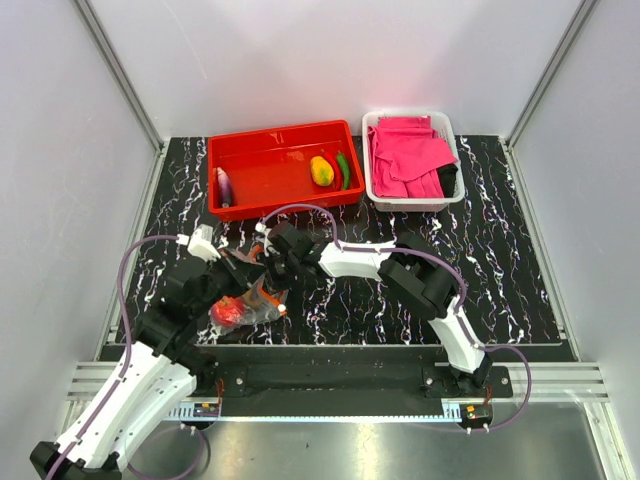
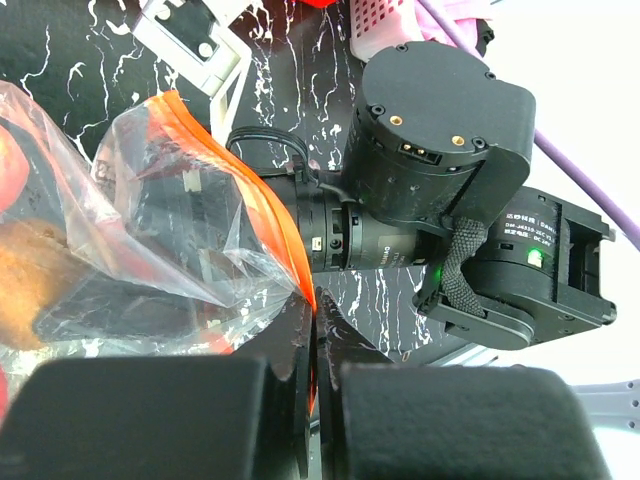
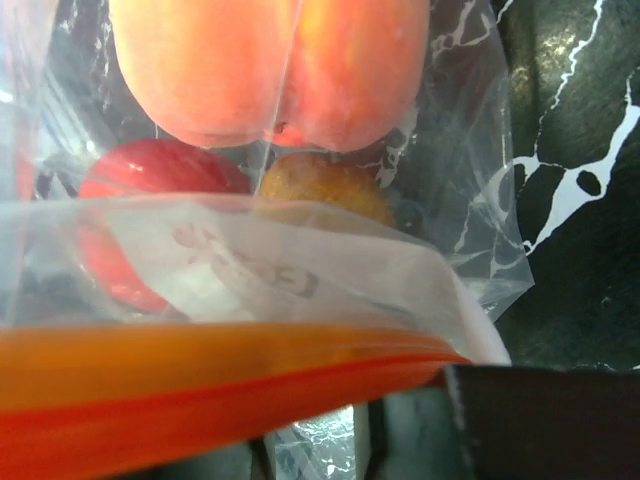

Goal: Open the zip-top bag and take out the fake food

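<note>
The zip-top bag (image 1: 248, 303) lies on the black marbled table in front of the left arm. It holds a red round fruit (image 3: 150, 215), a brown kiwi (image 3: 325, 185) and a large orange fruit (image 3: 270, 65). My left gripper (image 2: 318, 330) is shut on the bag's orange zip strip (image 2: 290, 250) at one end. My right gripper (image 3: 355, 425) is at the bag's mouth, with the zip strip (image 3: 200, 390) lying across its fingers. A gap shows between its jaws. A purple eggplant (image 1: 225, 187), a mango (image 1: 321, 170) and a green chili (image 1: 344, 170) lie in the red tray (image 1: 270, 150).
A white basket (image 1: 372, 190) of pink cloths (image 1: 405, 155) stands at the back right, next to the red tray. The right arm (image 1: 360, 260) reaches leftward across the table's middle. Metal frame rails line the table edges.
</note>
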Available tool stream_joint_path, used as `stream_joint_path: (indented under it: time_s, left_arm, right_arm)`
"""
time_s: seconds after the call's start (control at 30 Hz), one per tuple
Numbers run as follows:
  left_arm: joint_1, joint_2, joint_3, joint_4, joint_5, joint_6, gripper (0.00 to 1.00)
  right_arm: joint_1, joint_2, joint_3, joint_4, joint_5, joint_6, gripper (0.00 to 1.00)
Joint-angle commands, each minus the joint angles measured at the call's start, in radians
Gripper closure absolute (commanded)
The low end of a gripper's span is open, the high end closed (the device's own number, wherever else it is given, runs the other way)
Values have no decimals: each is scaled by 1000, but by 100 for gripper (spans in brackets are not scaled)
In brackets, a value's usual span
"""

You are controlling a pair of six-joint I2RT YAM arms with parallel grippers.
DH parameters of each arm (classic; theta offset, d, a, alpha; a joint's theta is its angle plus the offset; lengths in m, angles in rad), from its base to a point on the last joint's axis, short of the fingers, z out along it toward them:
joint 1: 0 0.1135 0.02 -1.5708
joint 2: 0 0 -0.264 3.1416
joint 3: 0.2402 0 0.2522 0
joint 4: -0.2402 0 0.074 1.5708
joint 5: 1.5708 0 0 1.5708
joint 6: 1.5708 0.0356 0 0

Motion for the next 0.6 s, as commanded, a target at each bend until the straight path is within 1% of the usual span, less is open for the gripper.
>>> stream_joint_path:
  time_s: [0.0, 0.03, 0.17, 0.27, 0.3, 0.4, 0.57]
  left_arm:
    - [-2, -18, 3, 25, -13, 8, 100]
    - [-2, -20, 17, 3, -22, 15, 100]
    - [-2, -27, 52, -60, -74, 52, 100]
    - [-2, -44, 69, -103, -101, 75, 100]
    - [-2, -55, 69, -111, -134, 80, 100]
    - [-2, -76, 73, -143, -169, 90, 100]
    - [-2, -101, 86, -188, -203, 103, 100]
  right_arm:
    - [7, -67, 12, 18, 6, 2, 85]
    - [7, -87, 8, 18, 4, 3, 90]
    - [7, -154, -38, 13, 15, -4, 97]
    - [7, -217, -77, 1, 30, -15, 99]
    - [7, -231, -86, -5, 30, -18, 99]
    - [7, -295, -121, -16, 26, -30, 99]
    - [-3, -386, -176, -50, 53, -60, 100]
